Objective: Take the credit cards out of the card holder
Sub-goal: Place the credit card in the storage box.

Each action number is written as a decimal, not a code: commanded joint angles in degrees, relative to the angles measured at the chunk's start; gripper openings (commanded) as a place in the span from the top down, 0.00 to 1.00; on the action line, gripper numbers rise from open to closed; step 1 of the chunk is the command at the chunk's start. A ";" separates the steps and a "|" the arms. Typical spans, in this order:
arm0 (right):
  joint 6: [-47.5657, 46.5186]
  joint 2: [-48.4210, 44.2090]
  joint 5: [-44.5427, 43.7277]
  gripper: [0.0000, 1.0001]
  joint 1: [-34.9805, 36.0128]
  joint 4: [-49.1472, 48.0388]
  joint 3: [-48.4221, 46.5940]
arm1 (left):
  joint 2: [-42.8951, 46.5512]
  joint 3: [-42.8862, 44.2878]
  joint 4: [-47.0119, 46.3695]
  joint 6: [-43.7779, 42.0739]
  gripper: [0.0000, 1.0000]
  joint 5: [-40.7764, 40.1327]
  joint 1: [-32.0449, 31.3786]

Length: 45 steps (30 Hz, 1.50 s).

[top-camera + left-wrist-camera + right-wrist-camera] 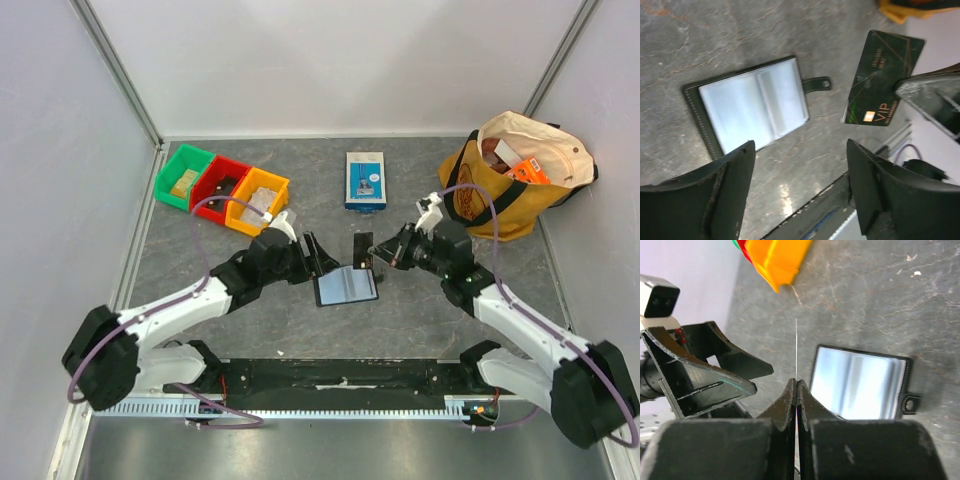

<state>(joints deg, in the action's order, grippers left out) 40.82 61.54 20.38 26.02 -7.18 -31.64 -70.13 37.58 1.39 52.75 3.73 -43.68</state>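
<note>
The card holder (346,286) lies open and flat on the table, its bluish-grey pockets up; it also shows in the left wrist view (752,107) and the right wrist view (860,382). My right gripper (377,256) is shut on a dark green credit card (362,249) and holds it upright in the air above the holder's far edge. The card reads "VIP" in the left wrist view (882,80) and is edge-on in the right wrist view (796,347), pinched by my right gripper (797,386). My left gripper (320,258) is open and empty, just left of the card (800,165).
Green (184,176), red (221,182) and orange (257,200) bins stand at the back left. A blue-and-white box (365,180) stands behind the holder. A yellow tote bag (520,175) sits at the back right. White walls enclose the table.
</note>
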 commanded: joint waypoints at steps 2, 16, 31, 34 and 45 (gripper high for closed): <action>18.31 -7.21 -3.24 1.00 0.69 -20.99 8.42 | 8.33 -3.47 -11.03 2.44 0.14 2.94 -0.26; 27.91 -9.25 -11.15 1.00 9.75 -39.31 14.06 | 8.07 -6.55 -25.55 9.82 0.19 0.94 -5.01; 30.03 -4.24 -10.72 1.00 11.95 -47.13 14.85 | 9.30 -9.90 -35.84 10.45 0.79 -0.83 -5.63; 27.48 -3.53 -8.61 0.94 11.95 -46.96 14.15 | 11.15 -8.85 -31.30 6.85 0.98 0.84 -3.88; -11.60 -11.35 6.31 0.20 8.96 -7.80 -2.80 | 13.79 3.62 -0.03 -22.30 0.98 30.09 9.14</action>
<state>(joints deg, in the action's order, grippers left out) 50.78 53.56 17.87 35.94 -32.27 -25.69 -56.71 32.71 -14.13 48.53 20.25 -35.62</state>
